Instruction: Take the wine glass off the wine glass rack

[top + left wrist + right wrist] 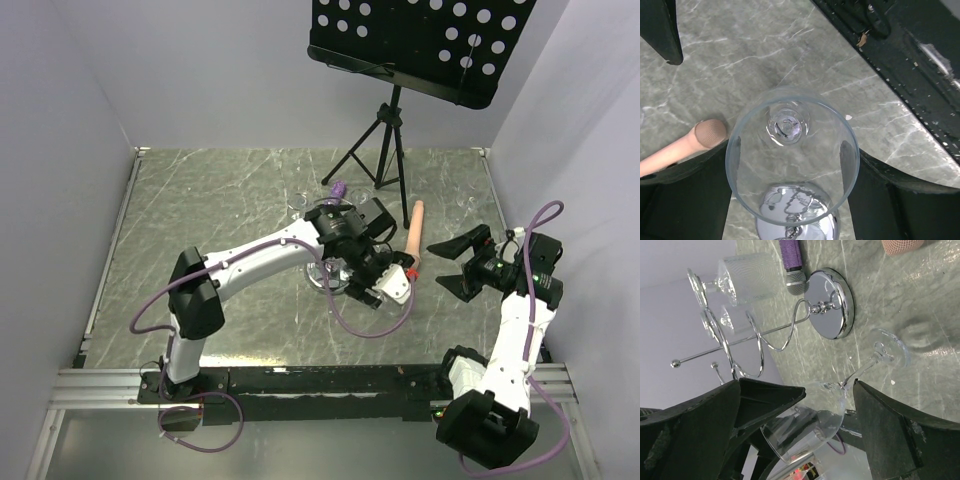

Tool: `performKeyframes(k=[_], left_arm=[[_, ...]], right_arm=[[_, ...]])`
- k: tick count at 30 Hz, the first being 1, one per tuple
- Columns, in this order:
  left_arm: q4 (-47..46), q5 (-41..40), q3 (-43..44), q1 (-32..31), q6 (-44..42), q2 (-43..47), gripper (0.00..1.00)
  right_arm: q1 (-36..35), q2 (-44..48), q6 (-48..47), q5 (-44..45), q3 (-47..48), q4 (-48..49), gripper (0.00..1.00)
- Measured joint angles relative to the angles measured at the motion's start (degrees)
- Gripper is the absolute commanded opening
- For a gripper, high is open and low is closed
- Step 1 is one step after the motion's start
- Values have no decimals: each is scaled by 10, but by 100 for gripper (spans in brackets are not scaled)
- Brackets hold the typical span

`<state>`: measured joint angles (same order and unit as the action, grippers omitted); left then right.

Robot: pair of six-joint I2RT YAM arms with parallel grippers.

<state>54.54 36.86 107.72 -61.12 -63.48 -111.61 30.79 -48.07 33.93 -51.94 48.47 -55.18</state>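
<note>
The chrome wine glass rack (832,302) stands on its disc base, and two clear glasses (747,277) hang on its wire loops. In the top view the rack (318,205) is partly hidden by my left arm. My left gripper (792,165) is shut on the bowl of a clear wine glass (790,125), one finger on each side. The glass (805,432) is off the rack and tilted, with its foot (890,347) low by the table, right of the base. My right gripper (830,387) is open and empty, facing the glass from the right (437,265).
A purple microphone (791,262) lies beside the rack base. A beige microphone (417,235) lies between the two grippers. A black tripod music stand (395,130) stands at the back. Grey walls close the table on three sides.
</note>
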Motion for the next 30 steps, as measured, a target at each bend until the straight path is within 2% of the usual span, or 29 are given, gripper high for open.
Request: performKeyframes(k=[12,22,23,24,30], left_arm=[[73,23,76,1,13,-80,59],[58,32,74,4,41,-87,81],[54,33,71,4,45,-85,96],[48,33,67,4,48,-83,100],[17,22,47,3,53,-80,100]], right_arm=[[3,3,-3,-1,0,1,100],[8,3,-3,-1,0,4,100],[8,3,-3,-1,0,3,100],[8,3,-2,-1,0,4,100],[12,3,-2,-1,0,3,100]])
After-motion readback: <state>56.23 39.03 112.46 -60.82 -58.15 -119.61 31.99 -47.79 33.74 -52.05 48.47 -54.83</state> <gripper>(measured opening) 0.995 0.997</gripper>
